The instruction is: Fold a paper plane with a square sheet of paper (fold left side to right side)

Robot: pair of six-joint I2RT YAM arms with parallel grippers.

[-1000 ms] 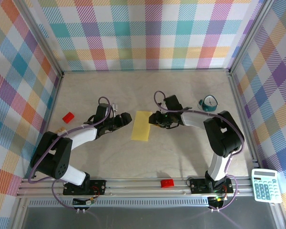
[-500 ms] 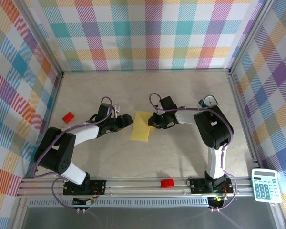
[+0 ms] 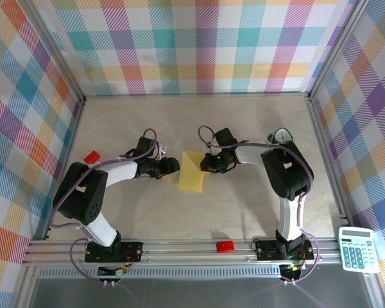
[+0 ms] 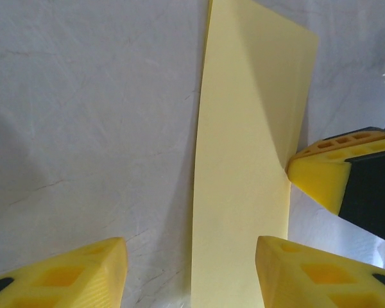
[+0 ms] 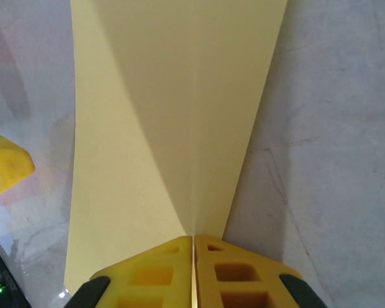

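Right now your square sheet of paper (image 3: 192, 173) lies near the middle of the table (image 3: 244, 212) in the top view. It is doubled over into a tall narrow yellow strip, between the two grippers.

Your right gripper (image 3: 205, 164) sits at the strip's upper right edge. In the right wrist view its two yellow fingers (image 5: 147, 276) are pressed together at the bottom centre of the frame. The paper's (image 5: 173, 109) edge runs into the seam between them, so it is clamped on the sheet there. The left wrist view shows the same contact at right of centre: the yellow tip of the right gripper (image 4: 308, 173) meets the paper's (image 4: 244, 160) right edge, which lifts slightly at that spot.

Your left gripper (image 3: 175, 167) is just beside the strip's left edge in the top view. From its own camera the fingers (image 4: 70, 276) stand well apart in the bottom corners, the left gripper (image 4: 189, 279) straddling the left edge of the strip without closing on it.

One red brick (image 3: 91, 156) lies at the left of the table, another (image 3: 225, 246) on the front rail.
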